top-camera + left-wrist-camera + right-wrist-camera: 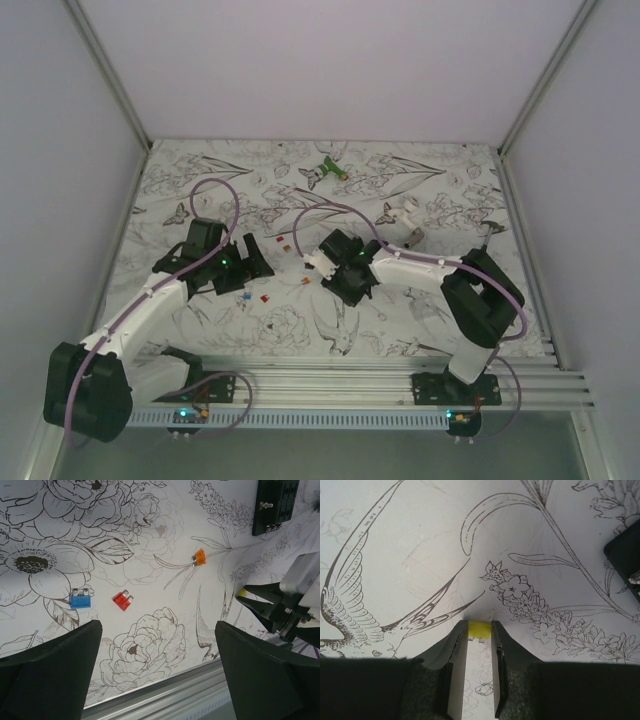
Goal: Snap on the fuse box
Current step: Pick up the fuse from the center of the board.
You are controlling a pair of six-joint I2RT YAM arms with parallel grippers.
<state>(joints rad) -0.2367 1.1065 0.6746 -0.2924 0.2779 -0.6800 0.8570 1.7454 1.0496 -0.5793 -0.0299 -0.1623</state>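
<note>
The fuse box (275, 505) is a flat black block lying on the flower-print mat; in the right wrist view only its corner (626, 560) shows at the right edge. My right gripper (480, 628) is low over the mat, shut on a small yellow fuse (480, 630) pinched between its fingertips. From the left wrist view that gripper (250, 597) comes in from the right, a short way nearer than the fuse box. My left gripper (157, 625) hangs wide open above the mat with nothing between its fingers, left of the right one.
Loose blue (80, 600), red (121, 601) and orange (200, 557) fuses lie on the mat. A green-and-white object (330, 168) and a white object (405, 215) sit farther back. The metal rail (190, 690) runs along the near edge.
</note>
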